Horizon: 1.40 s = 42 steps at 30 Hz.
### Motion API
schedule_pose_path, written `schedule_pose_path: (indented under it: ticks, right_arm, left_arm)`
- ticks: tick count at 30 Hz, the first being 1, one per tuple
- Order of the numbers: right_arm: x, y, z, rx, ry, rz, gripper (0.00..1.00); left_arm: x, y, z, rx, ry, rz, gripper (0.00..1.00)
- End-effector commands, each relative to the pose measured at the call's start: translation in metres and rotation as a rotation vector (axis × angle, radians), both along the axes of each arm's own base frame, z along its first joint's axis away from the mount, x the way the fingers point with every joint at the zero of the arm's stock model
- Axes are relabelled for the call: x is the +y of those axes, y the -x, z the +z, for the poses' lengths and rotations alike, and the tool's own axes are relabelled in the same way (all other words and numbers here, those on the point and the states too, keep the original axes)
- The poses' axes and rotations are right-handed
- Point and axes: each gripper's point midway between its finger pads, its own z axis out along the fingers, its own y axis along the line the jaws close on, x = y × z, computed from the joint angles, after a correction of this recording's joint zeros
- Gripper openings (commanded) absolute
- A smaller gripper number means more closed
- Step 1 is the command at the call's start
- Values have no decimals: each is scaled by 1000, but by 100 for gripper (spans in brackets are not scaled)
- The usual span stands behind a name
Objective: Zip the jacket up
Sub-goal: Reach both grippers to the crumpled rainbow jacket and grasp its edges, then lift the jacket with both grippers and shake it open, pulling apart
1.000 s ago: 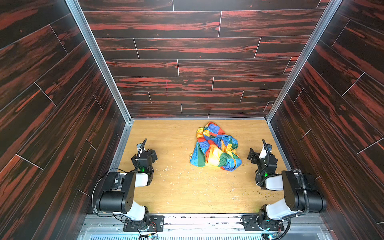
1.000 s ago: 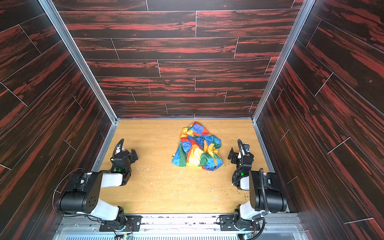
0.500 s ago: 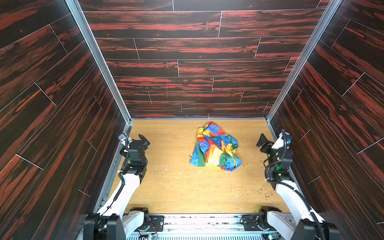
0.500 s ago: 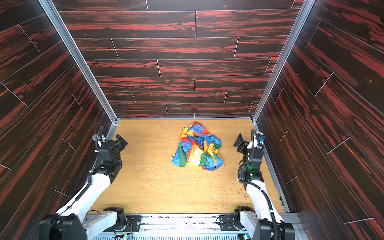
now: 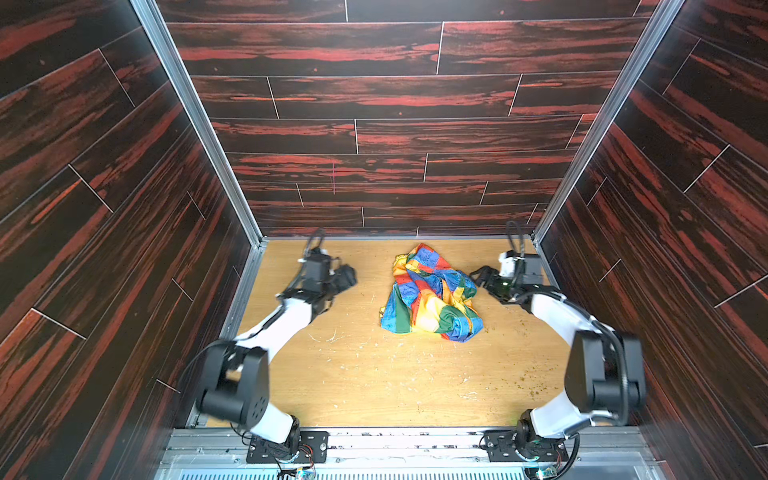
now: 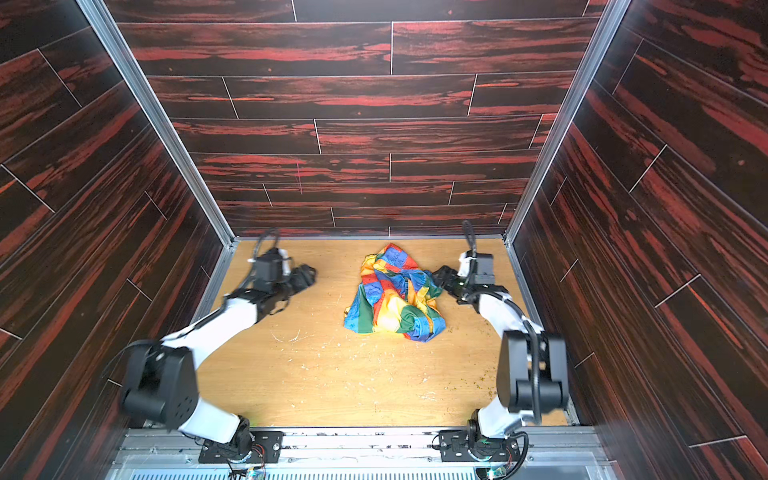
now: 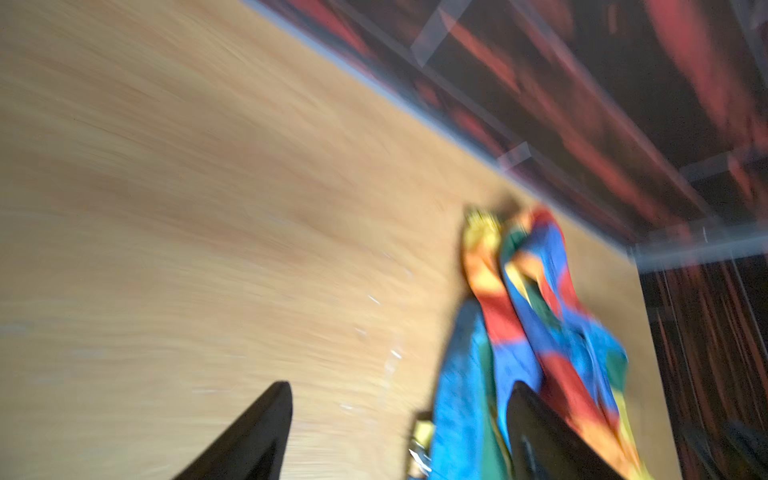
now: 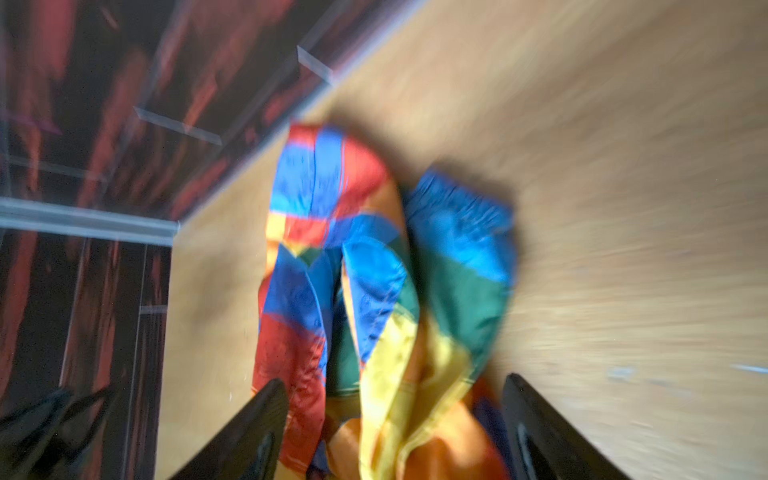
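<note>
Robot test cell in a lab, dark red wood-pattern panels [image 5: 374,95] behind and beside the two arms [image 5: 286,322], aluminium corner posts [image 5: 199,124], scratched wooden tabletop [image 5: 374,374] under them, bare wiring [image 5: 298,470] at their bases.

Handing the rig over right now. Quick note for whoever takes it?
Left gripper: open, empty, over the bare table, left of the jacket and apart from it.
Right gripper: open, at the jacket's right edge, nothing clamped.
Jacket: crumpled heap toward the back of the table, front not exposed.
Done: nothing yet.
Left: spread it flat, line up the front edges, zip it up.
</note>
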Motion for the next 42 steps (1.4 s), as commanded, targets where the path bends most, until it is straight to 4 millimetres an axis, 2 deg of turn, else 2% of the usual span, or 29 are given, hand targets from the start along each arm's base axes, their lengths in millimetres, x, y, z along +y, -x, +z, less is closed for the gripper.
schedule_pose_path:
  ticks: [1, 2, 4, 10, 12, 14, 15, 17, 18, 19, 21, 23, 25, 28, 32, 35, 42]
  right_arm:
    - [12, -9, -16, 72, 10, 24, 84]
    - [13, -14, -22, 88, 11, 25, 82]
    - [16, -22, -34, 114, 11, 35, 80]
    - [24, -40, -69, 183, 23, 58, 67]
    - [27, -45, -72, 182, 17, 66, 58]
    - [30, -48, -68, 170, 6, 76, 44]
    - [33, -50, -63, 157, -3, 84, 34]
    - [37, -54, -51, 130, -12, 93, 15]
    - [43, -55, -40, 111, -39, 119, 7]
    - [45, -56, -31, 96, -45, 128, 0]
    - [47, -57, -10, 62, -57, 137, 0]
    - [50, -57, 15, 12, -69, 149, 0]
    - [51, -55, 42, -35, -78, 157, 0]
    - [52, -51, 80, -100, -80, 167, 0]
    - [53, -45, 126, -179, -95, 180, 0]
    - [56, -39, 157, -232, -123, 186, 0]
    - [53, -25, 226, -346, -152, 165, 0]
  left_arm:
    - [-32, -12, -11, 37, 25, -113, 84]
    - [-42, -16, -28, 76, 23, -140, 83]
    - [-60, -25, -43, 111, 18, -189, 84]
    - [-99, -40, -86, 193, -4, -291, 80]
    - [-110, -40, -94, 204, -8, -327, 79]
    - [-120, -40, -100, 212, -15, -357, 79]
    - [-126, -39, -102, 216, -14, -374, 77]
    - [-134, -37, -108, 226, -11, -398, 73]
    - [-135, -36, -110, 230, -10, -403, 68]
    - [-137, -34, -112, 237, -3, -410, 56]
    - [-139, -31, -107, 233, 13, -420, 30]
    - [-135, -28, -97, 207, 18, -410, 13]
    - [-127, -24, -81, 175, 7, -387, 0]
    - [-107, -11, -49, 114, -12, -341, 0]
    - [-70, 15, -11, 48, -83, -253, 0]
    - [-44, 35, 5, 36, -144, -187, 0]
    - [6, 70, 22, 62, -274, -51, 0]
